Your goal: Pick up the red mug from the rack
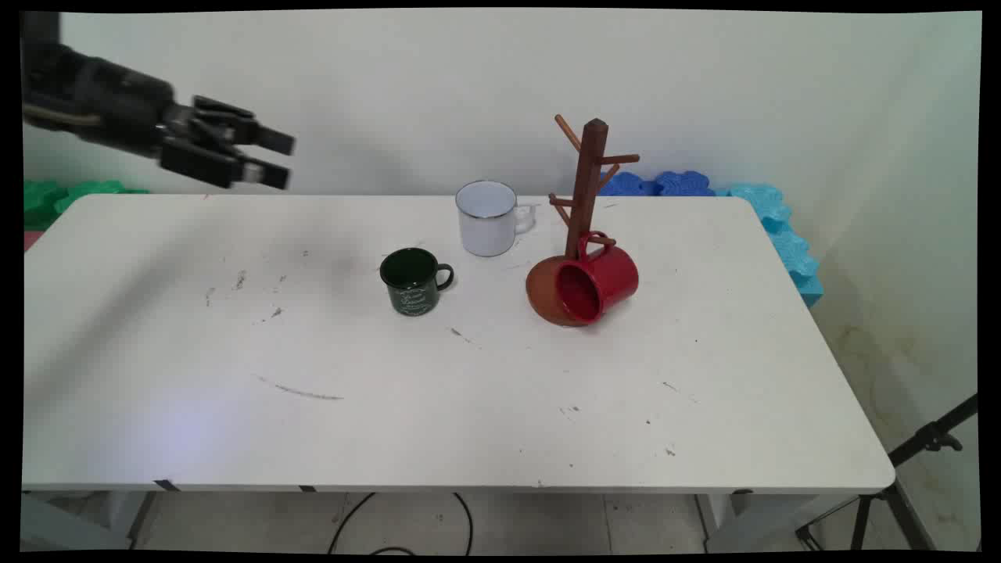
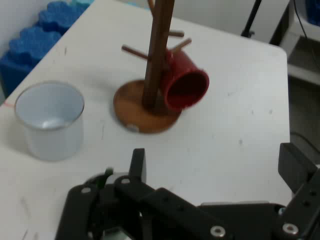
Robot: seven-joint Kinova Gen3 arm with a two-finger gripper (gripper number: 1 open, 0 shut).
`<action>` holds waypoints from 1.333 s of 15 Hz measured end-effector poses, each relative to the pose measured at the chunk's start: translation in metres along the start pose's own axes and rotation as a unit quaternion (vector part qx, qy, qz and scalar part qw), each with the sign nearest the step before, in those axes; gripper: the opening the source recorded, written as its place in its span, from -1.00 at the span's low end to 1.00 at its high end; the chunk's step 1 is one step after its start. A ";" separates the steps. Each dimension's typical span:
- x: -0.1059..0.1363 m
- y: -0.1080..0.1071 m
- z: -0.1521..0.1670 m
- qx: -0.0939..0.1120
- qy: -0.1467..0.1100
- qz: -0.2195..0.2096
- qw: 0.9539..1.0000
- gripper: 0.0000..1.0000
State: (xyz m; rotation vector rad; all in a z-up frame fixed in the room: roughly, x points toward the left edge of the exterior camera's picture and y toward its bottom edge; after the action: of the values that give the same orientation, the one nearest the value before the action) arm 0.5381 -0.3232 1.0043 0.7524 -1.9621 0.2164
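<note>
The gripper (image 1: 270, 160) hangs high over the table's left far corner, its two fingers spread apart and holding nothing; in the hand view the fingers (image 2: 137, 165) rise wide at either side with only bare tabletop between them. The fingers point toward the picture's right — along the table's length; everything on the white table (image 1: 469, 422) lies that way, well apart from them. Nearest is the dark green mug (image 1: 413, 281), upright, handle to the right; just beyond it, nearer the wall, stands the white enamel mug (image 1: 486, 218), also upright. Farthest is the wooden mug tree (image 1: 585, 203); a red mug (image 1: 598, 282) hangs by its handle on a low peg — tipped, mouth toward the near left, over the round base.
</note>
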 end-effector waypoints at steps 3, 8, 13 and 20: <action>0.014 0.024 0.037 0.010 0.011 -0.010 1.000 1.00; 0.030 0.061 0.095 0.018 0.006 -0.018 1.000 1.00; 0.036 0.087 0.159 0.030 -0.031 -0.022 0.999 1.00; 0.030 0.107 0.231 0.047 -0.064 -0.026 0.996 1.00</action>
State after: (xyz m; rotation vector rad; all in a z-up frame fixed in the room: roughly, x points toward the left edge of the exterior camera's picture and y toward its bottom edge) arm 0.2943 -0.3548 0.9321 0.8961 -2.0628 0.2348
